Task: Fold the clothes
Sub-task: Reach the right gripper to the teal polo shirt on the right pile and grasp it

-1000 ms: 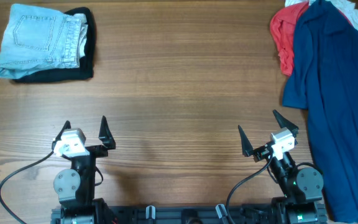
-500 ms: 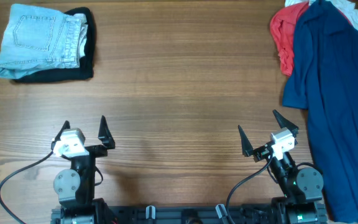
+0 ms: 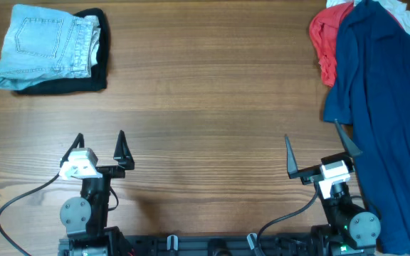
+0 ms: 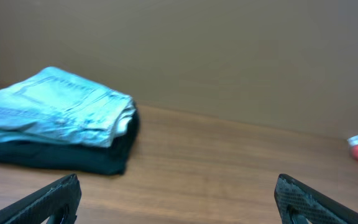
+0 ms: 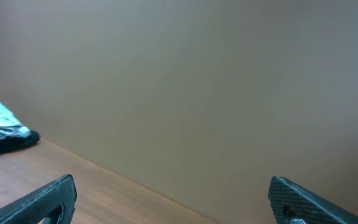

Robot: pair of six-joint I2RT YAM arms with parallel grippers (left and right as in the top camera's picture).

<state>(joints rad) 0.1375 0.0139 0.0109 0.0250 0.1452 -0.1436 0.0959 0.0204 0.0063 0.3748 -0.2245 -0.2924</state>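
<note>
The dark blue collared shirt sprawls along the right side of the wooden table, partly covering a red T-shirt. The right gripper, spread wide and empty, sits just left of the shirt. The left gripper, equally wide and empty, is well apart from it.

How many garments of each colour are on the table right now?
Pale blue: 1, the folded jeans
Black: 1, the black garment folded under the jeans
Red: 1, the red garment, crumpled
Dark blue: 1, the dark blue shirt, spread out
Total: 4
The white fabric at the top right edge may be a fifth garment or part of the red one; I cannot tell.
</note>
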